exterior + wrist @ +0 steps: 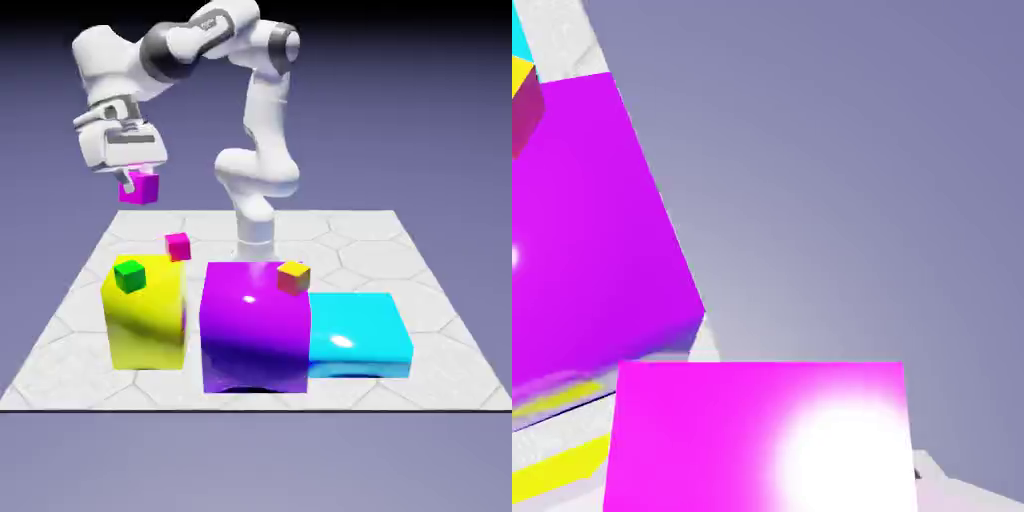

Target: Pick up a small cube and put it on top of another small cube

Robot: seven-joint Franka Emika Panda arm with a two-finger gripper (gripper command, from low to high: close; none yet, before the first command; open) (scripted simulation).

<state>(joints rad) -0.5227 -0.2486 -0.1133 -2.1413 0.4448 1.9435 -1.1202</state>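
High at ten o'clock above the desk [60, 350], the tool [138, 176] grips the small cube [139, 187], lifted clear for carrying to another cube.

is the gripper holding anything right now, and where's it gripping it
Yes: the gripper is shut on the small magenta cube, lifted above the table. The fingers pinch its upper part; the rest hangs below them. The exact faces gripped are hidden.
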